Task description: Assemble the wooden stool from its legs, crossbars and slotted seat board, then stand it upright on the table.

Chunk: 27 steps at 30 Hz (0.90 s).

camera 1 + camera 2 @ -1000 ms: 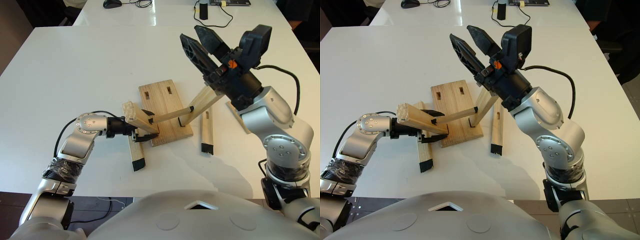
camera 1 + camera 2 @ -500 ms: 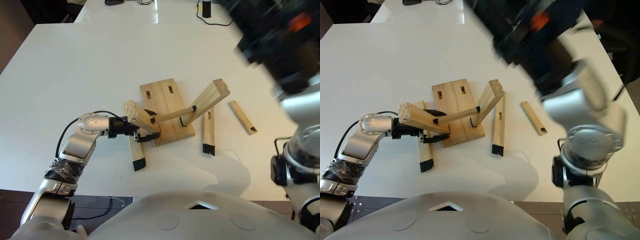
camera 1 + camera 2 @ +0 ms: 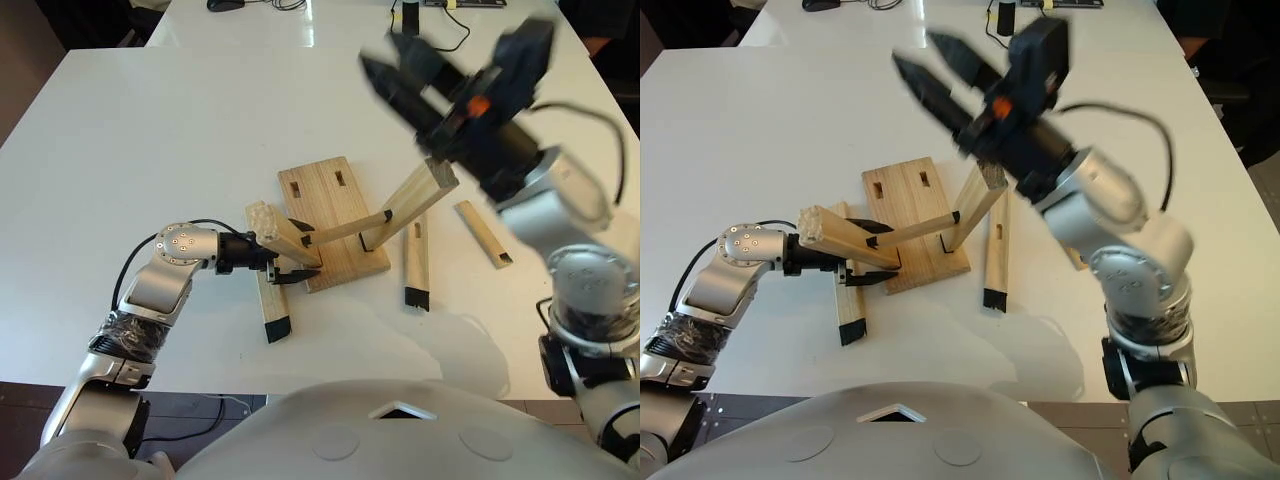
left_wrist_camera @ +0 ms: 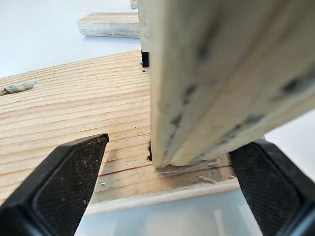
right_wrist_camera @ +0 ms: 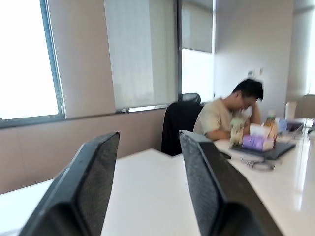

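Observation:
The slotted seat board (image 3: 325,195) lies flat mid-table. On it stand two tilted legs, the left leg (image 3: 268,224) and the right leg (image 3: 415,198), joined by a crossbar (image 3: 345,230). My left gripper (image 3: 292,252) is low at the board's near left corner. Its fingers (image 4: 59,187) straddle the left leg's (image 4: 211,83) foot, open, with a gap on one side. My right gripper (image 3: 396,68) hangs in the air above the right leg's top, open and empty, its fingers (image 5: 216,191) spread.
A loose leg (image 3: 415,265) lies right of the board, and another (image 3: 272,312) lies under my left gripper. A short crossbar (image 3: 485,235) rests further right. A mouse (image 3: 224,6) and cables lie at the far end. The white table (image 3: 130,130) is bare on the left.
My right arm swung up and away from the right leg's top, then came back above it, still open. The left gripper and the stool parts have not moved.

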Each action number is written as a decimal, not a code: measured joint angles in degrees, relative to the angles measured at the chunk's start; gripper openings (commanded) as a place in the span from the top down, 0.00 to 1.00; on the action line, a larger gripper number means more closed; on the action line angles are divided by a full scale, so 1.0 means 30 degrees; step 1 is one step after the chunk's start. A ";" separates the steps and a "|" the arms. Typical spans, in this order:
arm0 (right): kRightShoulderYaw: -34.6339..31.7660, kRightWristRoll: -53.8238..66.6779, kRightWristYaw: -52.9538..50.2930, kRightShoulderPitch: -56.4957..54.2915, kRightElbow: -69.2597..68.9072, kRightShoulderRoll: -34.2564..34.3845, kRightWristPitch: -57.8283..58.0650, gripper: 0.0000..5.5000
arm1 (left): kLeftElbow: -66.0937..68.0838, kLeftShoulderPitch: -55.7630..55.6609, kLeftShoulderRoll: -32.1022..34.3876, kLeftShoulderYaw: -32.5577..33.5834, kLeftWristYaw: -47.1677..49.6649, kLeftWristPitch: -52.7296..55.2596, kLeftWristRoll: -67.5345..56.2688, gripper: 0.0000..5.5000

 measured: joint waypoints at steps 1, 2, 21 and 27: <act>-0.0799 0.0432 -0.0255 -0.0990 0.0013 -0.0087 -0.0187 0.59 | 0.0002 -0.0004 -0.0010 -0.0012 0.0028 -0.0001 0.0014 0.21; -0.1637 0.0790 -0.0512 -0.2027 0.0021 -0.0249 -0.0338 0.59 | 0.0003 -0.0002 -0.0011 -0.0016 0.0063 -0.0005 0.0026 0.21; 0.4796 -0.5889 0.0577 0.3357 0.0711 0.0168 -0.1190 0.59 | 0.0198 0.0061 0.0012 0.0005 0.0168 -0.0046 0.0057 0.21; -0.0447 -0.3605 0.0225 0.3039 0.1883 0.0154 -0.0131 0.59 | -0.0117 0.0160 0.0028 0.0122 0.0155 0.0003 -0.0109 0.21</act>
